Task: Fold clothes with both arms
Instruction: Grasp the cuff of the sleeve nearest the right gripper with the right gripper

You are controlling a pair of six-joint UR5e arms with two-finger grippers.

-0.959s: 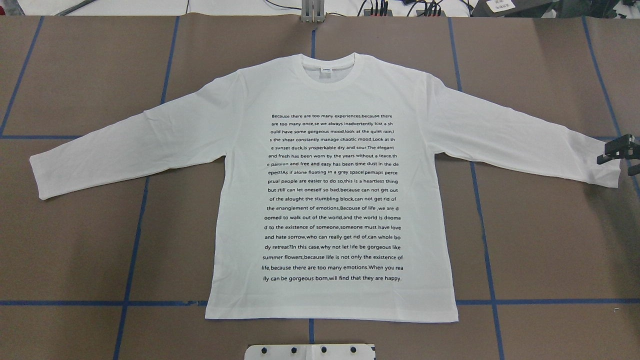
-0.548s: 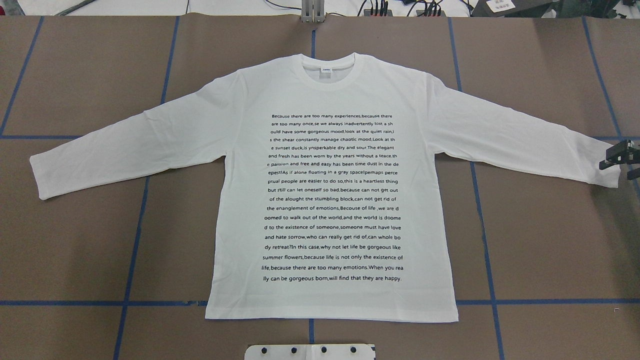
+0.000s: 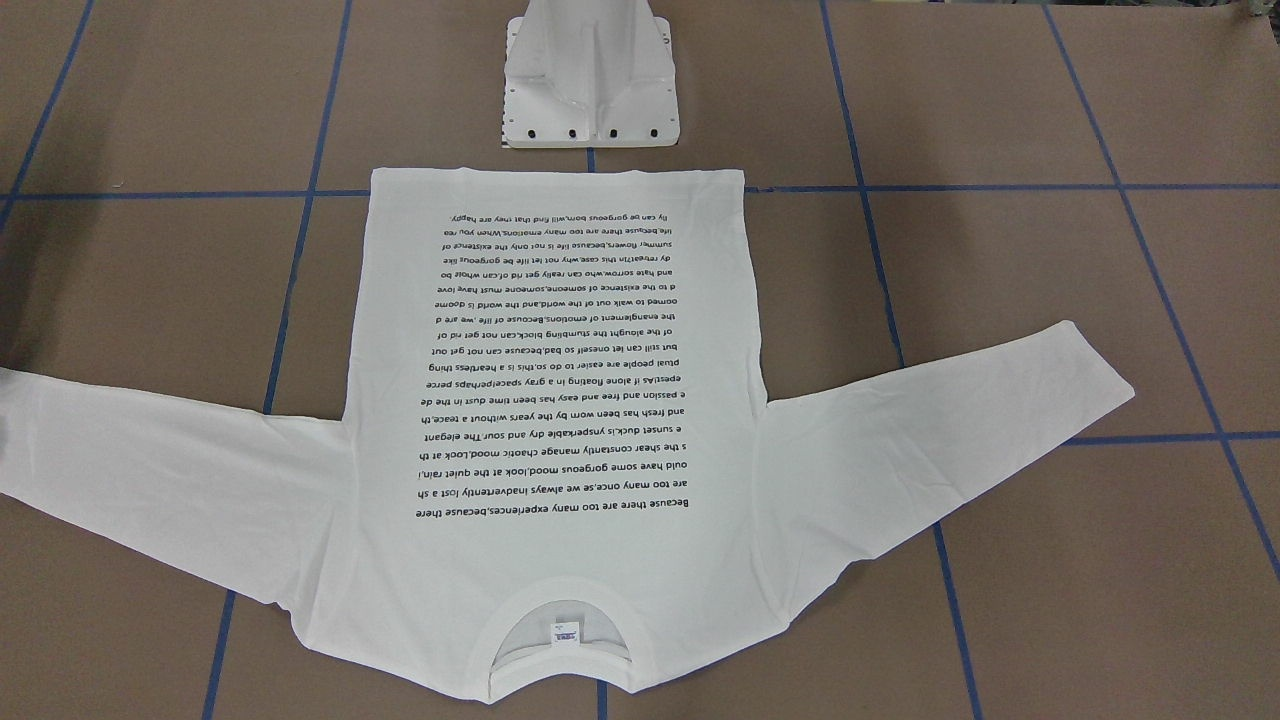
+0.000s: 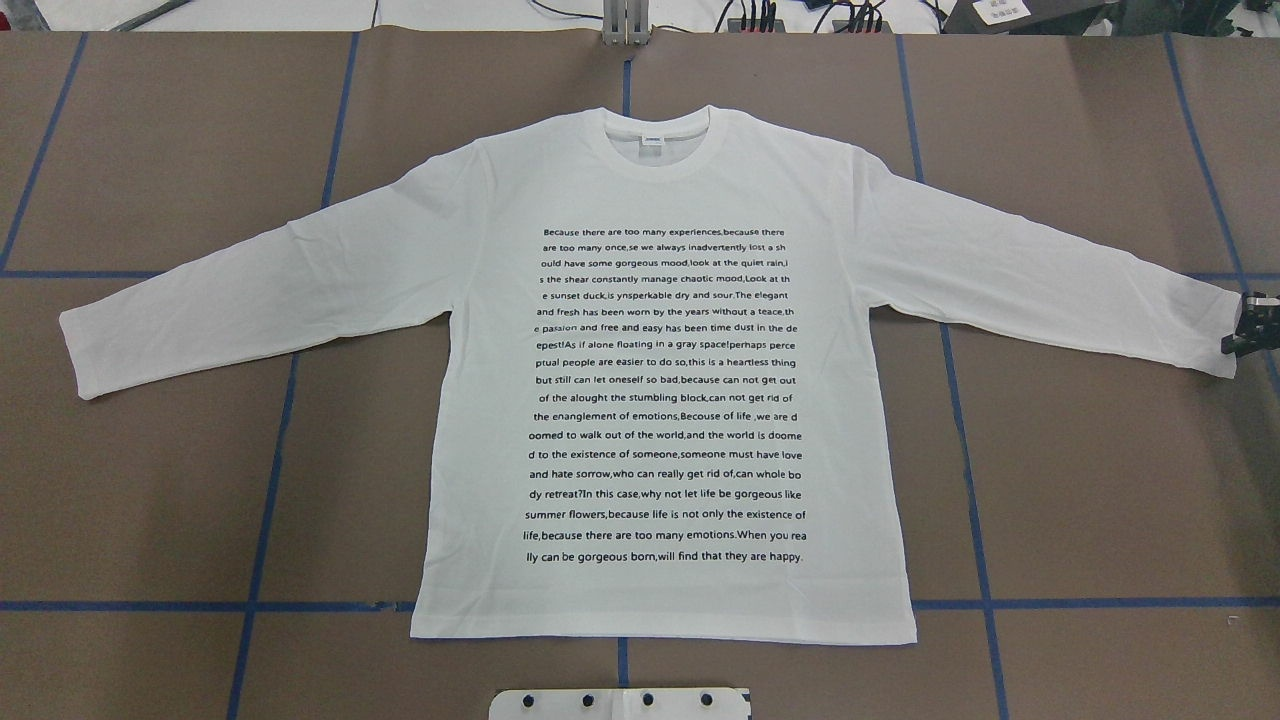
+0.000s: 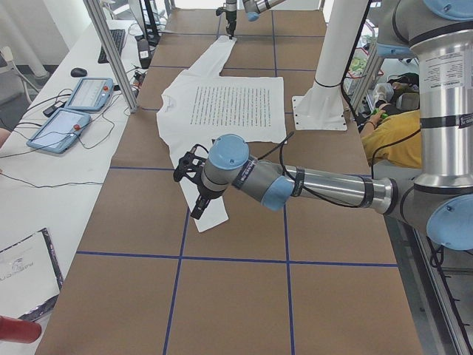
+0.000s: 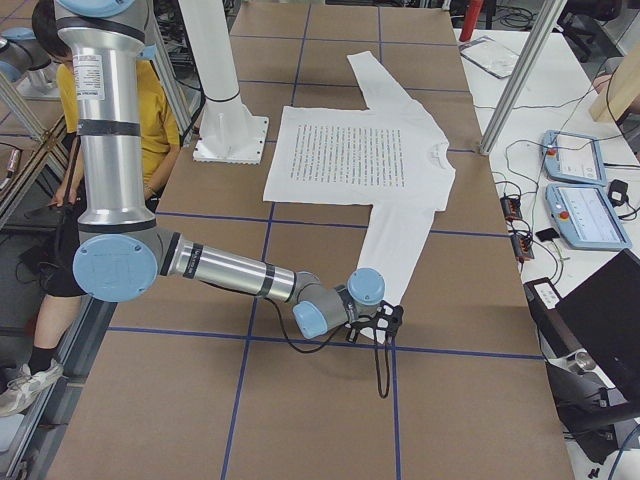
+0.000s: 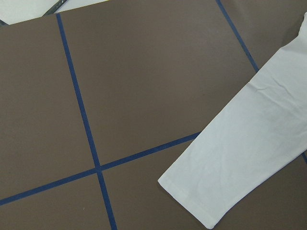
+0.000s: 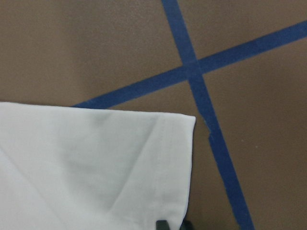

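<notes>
Since the frame taken one second earlier, the right gripper [image 4: 1255, 325] has been shifted outward toward the right end of the tabletop [image 4: 150, 480]. In the overhead view it is now cut by the picture's border, and more of the right-hand cuff [image 8: 172, 163] is uncovered. The T-shirt [image 4: 660, 400] has not been displaced.

The T-shirt is laid flat at the middle of the tabletop, printed side up. Its hem is set toward the robot-side edge, just beyond the white pedestal base [image 3: 590, 90]. Its collar [image 4: 655, 150] and label [image 4: 652, 142] are set toward the operators' edge. One sleeve is spread toward each end of the tabletop, across the blue tape lines [image 4: 270, 450].

The right gripper is positioned at the outer edge of the right-hand cuff. In the right wrist view two dark fingertips [image 8: 163, 224] are seen at the bottom border, one on the fabric and one just off it. Whether the jaws are parted or closed on the cuff cannot be told.

The left gripper [image 5: 194, 191] is held over the left-hand cuff [image 7: 192, 201], near the left end of the tabletop. It is shown only in the exterior left view, with its jaws open.
</notes>
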